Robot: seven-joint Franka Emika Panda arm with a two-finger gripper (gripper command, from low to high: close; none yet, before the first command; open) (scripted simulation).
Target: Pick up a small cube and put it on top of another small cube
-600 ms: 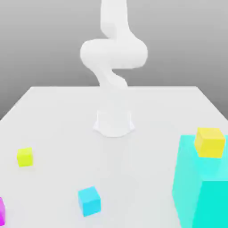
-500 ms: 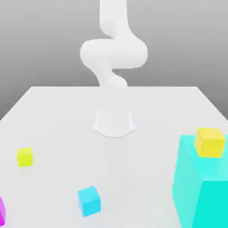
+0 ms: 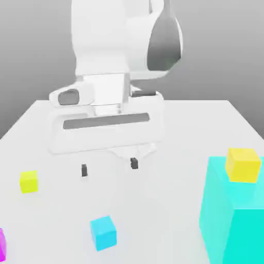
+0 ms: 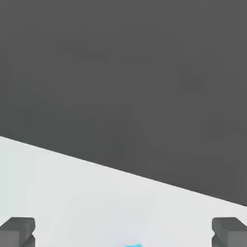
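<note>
The white arm's gripper (image 3: 109, 167) is hanging spread wide, readying for the small sky-blue cube (image 3: 103, 232) sitting at its six o'clock; golden-yellow cube (image 3: 243, 164) is resting atop the big turquoise block (image 3: 234, 216).

Sky-blue small cube (image 3: 103, 232); golden-yellow cube (image 3: 243, 164); turquoise block (image 3: 232, 216).

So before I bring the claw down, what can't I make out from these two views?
- Magenta cube: cut off by the exterior view's left edge.
- Big turquoise block: its base and far side run past the exterior view's bottom and right edges.
- Sky-blue cube: in the hand view just a sliver shows at the edge; the exterior view shows it whole, apart from the claw.
- Table behind the arm: hidden by the claw's body in the exterior view.
</note>
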